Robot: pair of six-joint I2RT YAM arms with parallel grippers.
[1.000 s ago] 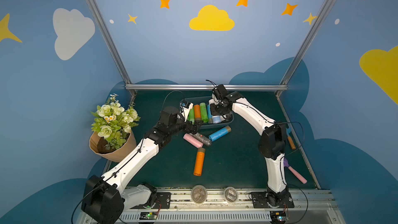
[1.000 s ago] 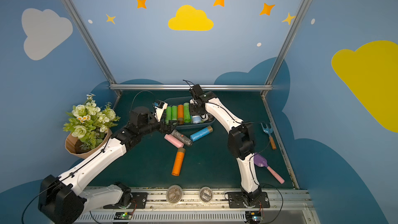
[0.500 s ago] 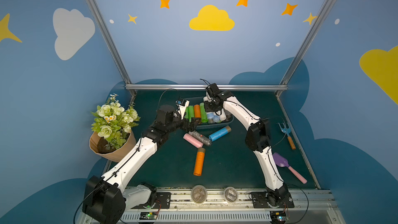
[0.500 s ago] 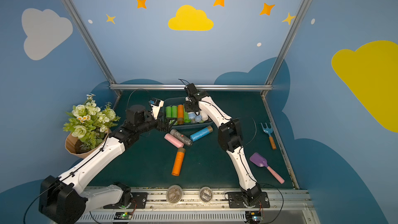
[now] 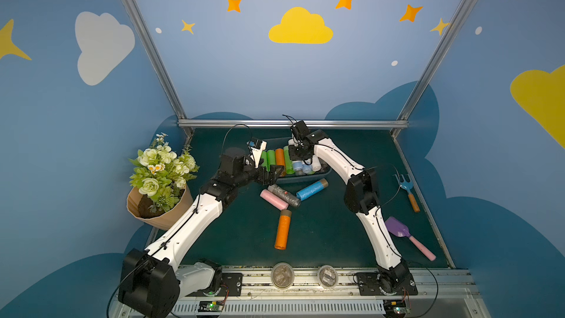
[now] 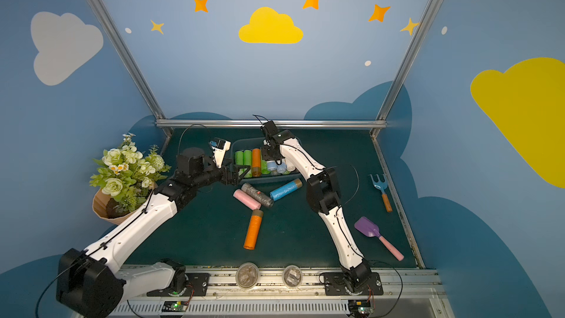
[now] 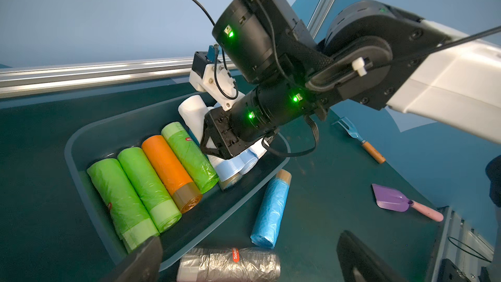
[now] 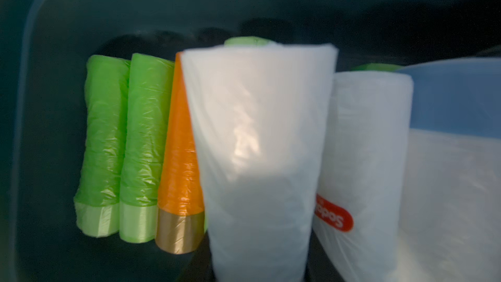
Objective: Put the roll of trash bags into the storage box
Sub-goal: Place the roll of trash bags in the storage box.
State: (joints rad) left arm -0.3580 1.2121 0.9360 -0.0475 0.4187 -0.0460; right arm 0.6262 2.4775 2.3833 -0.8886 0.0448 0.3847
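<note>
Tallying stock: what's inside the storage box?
Three green rolls, one orange roll, pale blue rolls. The right gripper, jaws shut on a white roll, covers whatever lies beneath.

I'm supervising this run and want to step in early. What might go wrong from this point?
The white roll in the right pincer hangs over the crowded end of the storage box. Released, it may settle atop the light-blue rolls and tumble over the low rim.
The open left pincer sits at the box's near rim, beside the right arm; either could bump the other.
</note>
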